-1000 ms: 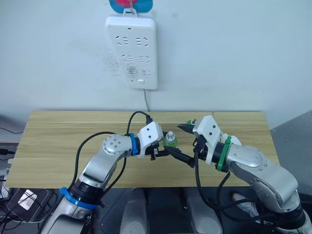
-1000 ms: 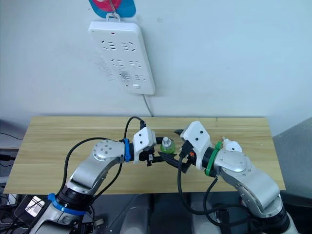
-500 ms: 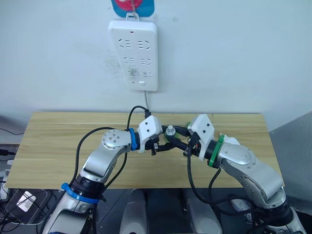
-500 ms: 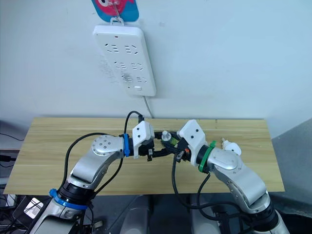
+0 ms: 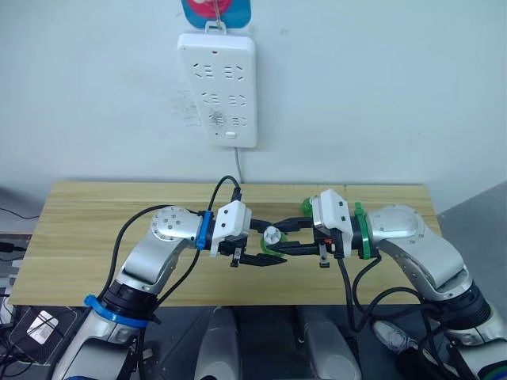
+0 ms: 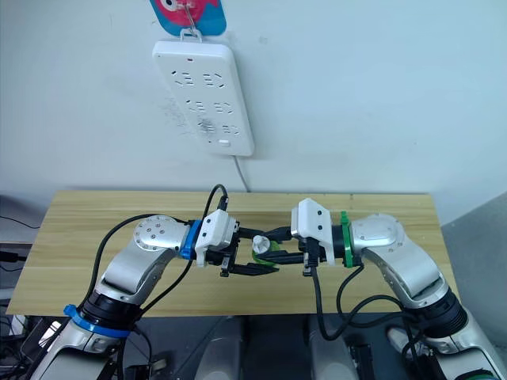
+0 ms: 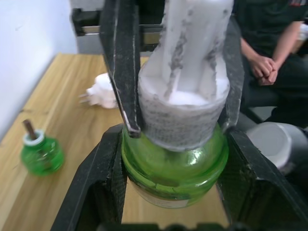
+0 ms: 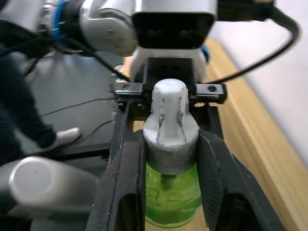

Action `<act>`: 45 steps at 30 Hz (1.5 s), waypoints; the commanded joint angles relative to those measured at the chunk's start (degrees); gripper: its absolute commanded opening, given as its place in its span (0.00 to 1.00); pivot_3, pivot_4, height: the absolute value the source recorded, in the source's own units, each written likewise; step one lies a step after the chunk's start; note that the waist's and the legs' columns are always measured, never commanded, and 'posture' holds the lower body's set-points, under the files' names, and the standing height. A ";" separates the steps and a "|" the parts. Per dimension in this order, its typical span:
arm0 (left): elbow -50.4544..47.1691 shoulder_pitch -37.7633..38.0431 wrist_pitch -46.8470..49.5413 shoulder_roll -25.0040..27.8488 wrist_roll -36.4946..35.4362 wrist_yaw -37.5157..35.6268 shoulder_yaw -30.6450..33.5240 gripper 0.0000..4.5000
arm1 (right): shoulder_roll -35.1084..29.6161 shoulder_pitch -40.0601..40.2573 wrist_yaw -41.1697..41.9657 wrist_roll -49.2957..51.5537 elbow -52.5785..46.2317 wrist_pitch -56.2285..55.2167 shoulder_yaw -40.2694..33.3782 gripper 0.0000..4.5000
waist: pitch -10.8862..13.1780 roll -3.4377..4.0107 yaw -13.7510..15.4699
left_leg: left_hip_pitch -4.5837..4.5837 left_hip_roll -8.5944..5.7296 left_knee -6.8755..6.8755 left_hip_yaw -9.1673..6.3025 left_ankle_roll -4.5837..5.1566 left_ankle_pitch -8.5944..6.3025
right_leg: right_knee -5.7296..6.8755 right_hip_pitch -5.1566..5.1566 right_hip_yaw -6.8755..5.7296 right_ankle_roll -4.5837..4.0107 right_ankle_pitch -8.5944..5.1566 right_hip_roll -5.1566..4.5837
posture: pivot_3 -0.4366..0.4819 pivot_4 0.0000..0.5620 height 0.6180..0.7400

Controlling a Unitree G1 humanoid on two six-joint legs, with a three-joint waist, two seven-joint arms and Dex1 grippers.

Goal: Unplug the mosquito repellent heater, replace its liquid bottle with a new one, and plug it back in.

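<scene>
ribbed whitish cap [image 8: 172, 120], green bottle [image 7: 174, 166].

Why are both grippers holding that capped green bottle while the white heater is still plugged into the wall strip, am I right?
Not quite: the heater is unplugged and lies on the table, as the left wrist view shows. Both the left gripper and the right gripper do hold the capped green bottle.

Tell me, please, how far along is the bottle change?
Done: heater lies unplugged on the table, old bottle out of it. In hand: left tool grips the new bottle, right tool grips its cap. Left: remove cap, fit bottle into heater, plug into strip.
</scene>
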 commanded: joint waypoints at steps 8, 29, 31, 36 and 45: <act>-2.36 1.77 2.65 -2.13 0.16 9.03 2.55 0.50 | -3.91 9.17 -9.88 1.68 -13.93 5.38 -11.02 0.85 | 0.00 0.00 0.14 | -0.05 -0.05 0.39 -0.08 0.03 -0.02 | 0.17 0.06 0.00 0.01 0.01 0.00 | 0.47 0.51 1.00; -1.20 0.33 1.26 -5.69 3.80 13.56 0.33 0.50 | 11.02 14.06 -33.44 -9.56 -19.37 10.58 -0.83 0.36 | -0.07 -0.01 -0.60 | 0.04 -0.05 0.61 -0.08 0.03 0.00 | 0.47 0.10 0.05 0.01 0.02 0.02 | 0.45 0.51 1.00; -1.14 0.02 1.17 -5.65 3.25 12.73 0.31 0.50 | 10.18 13.73 -31.57 -8.79 -18.92 10.59 -0.87 0.22 | -0.07 -0.02 -0.58 | 0.04 -0.05 0.62 -0.07 0.05 -0.01 | 0.47 0.10 0.05 0.01 0.02 0.02 | 0.45 0.51 1.00; -1.10 -0.05 -0.21 -4.45 1.31 8.51 0.87 0.50 | 6.20 9.37 -19.94 -3.97 -13.23 6.72 -2.87 0.22 | -0.06 -0.01 -0.51 | 0.05 -0.05 0.64 -0.07 0.11 -0.04 | 0.49 0.11 0.05 0.01 0.02 0.02 | 0.46 0.52 1.00; -1.20 1.12 -5.07 -0.29 1.53 2.01 0.58 0.50 | -1.85 -2.54 2.41 1.62 -3.41 2.48 -1.05 0.22 | -0.07 -0.02 0.00 | 0.12 -0.03 0.60 -0.08 0.25 -0.10 | 0.52 0.12 0.00 -0.01 0.02 0.04 | 0.51 0.52 1.00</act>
